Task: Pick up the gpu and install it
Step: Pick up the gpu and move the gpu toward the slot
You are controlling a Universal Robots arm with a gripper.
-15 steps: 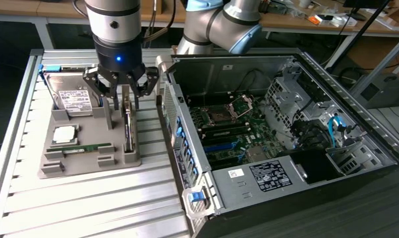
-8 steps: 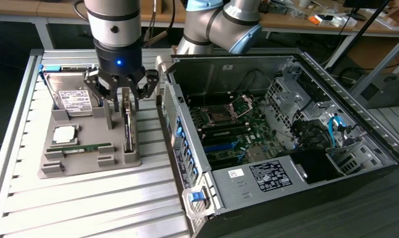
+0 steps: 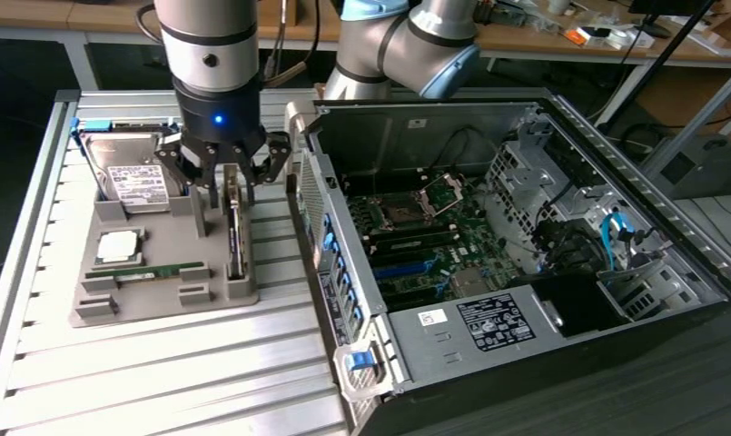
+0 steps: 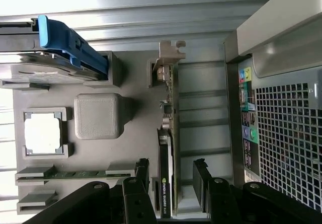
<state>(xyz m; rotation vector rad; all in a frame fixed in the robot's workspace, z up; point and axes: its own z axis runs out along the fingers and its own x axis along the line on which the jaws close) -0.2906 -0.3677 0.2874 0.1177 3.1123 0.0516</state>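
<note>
1. The slatted metal table [image 3: 159, 381] carries everything.
2. The open PC case [image 3: 390, 145] lies on its side on the exterior view's right, motherboard facing up. The wrist view catches its mesh back panel [image 4: 282, 133].
3. The robot arm [image 3: 213, 54] comes down from the far side, over the exterior view's left half.
4. A grey parts tray [image 3: 159, 304] sits on the table just beside the case, on the exterior view's left of it.
5. The gripper [image 3: 228, 182] is partly open and hangs right over the tray's right-hand slot. In the wrist view [image 4: 171, 166] it straddles the card with one finger [image 4: 142, 176] on each side. There's a gap on both sides, so nothing's gripped.
6. The hard drive [image 3: 141, 182] with its white label leans at the tray's far left end. Its blue rail [image 4: 70, 48] shows in the wrist view.
7. The gpu [image 3: 234, 232] stands on edge in the tray slot nearest the case, directly under the claw. In the wrist view [image 4: 165, 148] its silver bracket [image 4: 168, 53] is at the end away from the fingers.
8. The green RAM stick [image 3: 147, 270] lies in a slot on the tray's near side.
9. A CPU [image 3: 119, 243] sits in its pocket between the drive and the RAM.
</note>
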